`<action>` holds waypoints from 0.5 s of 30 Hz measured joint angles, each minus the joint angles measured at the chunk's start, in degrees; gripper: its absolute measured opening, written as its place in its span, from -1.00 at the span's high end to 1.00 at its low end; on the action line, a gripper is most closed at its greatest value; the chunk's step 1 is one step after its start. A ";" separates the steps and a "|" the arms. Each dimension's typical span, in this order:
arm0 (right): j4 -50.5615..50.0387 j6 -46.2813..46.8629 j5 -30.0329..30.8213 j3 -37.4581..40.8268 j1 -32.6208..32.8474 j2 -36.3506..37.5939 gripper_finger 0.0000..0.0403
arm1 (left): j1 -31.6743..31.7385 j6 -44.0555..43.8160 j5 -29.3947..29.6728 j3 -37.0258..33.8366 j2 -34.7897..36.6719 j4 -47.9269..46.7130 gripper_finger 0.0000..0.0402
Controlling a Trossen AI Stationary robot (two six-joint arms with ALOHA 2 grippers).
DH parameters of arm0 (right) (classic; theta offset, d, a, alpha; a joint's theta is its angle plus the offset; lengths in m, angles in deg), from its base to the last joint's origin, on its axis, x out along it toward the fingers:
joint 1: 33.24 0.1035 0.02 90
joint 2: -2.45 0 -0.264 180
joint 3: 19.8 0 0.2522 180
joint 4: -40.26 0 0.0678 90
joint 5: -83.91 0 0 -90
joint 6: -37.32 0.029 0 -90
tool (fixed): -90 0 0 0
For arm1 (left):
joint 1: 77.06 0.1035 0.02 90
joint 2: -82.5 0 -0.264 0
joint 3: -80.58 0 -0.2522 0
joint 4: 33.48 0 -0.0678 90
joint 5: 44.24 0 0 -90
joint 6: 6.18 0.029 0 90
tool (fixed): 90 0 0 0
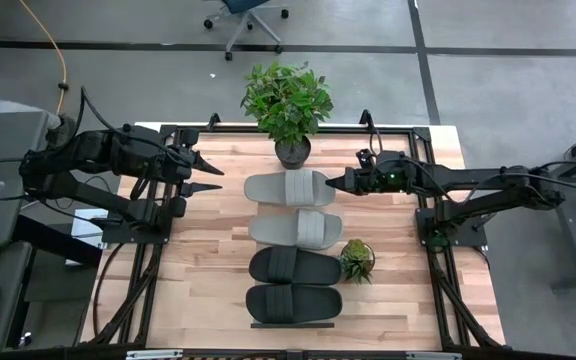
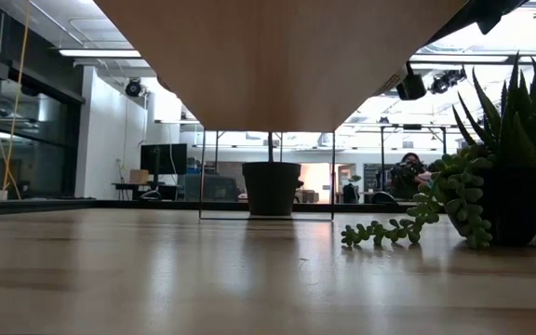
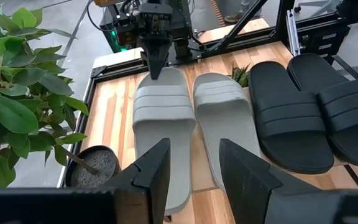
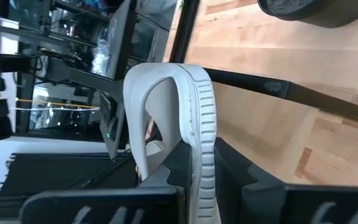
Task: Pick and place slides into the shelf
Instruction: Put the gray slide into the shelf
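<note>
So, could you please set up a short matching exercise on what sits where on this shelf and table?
Things:
1. Right gripper
2. Left gripper
3. Big plant
4. Black slides

States:
a. open, holding nothing
b. nearest end of the row
c. shut on a grey slide's edge
d. past the grey pair, far end

Pairs: 1-c, 2-a, 3-d, 4-b

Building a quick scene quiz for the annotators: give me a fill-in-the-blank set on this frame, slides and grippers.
1. The right gripper is shut on the edge of a ____ grey slide.
2. The number of slides lined up on the shelf is ____.
3. The slide nearest the large potted plant is coloured ____.
4. The left gripper stands open and holds ____.

Missing words: light; four; light grey; nothing
</note>
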 joint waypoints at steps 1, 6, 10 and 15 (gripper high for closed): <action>0.11 -0.02 -0.13 0.00 0.00 -0.26 0.89 | 0.02 0.00 0.00 0.00 0.00 0.01 0.37; -0.57 0.66 -0.13 0.00 0.00 -0.76 0.89 | 0.00 0.00 0.00 0.00 0.00 0.02 0.37; -2.73 1.93 -0.06 0.00 -0.02 -0.76 0.89 | 0.01 0.00 0.00 0.00 0.00 0.04 0.37; -5.33 2.99 0.09 -0.02 -0.02 -0.76 0.89 | 0.00 0.00 0.00 0.00 0.00 0.02 0.37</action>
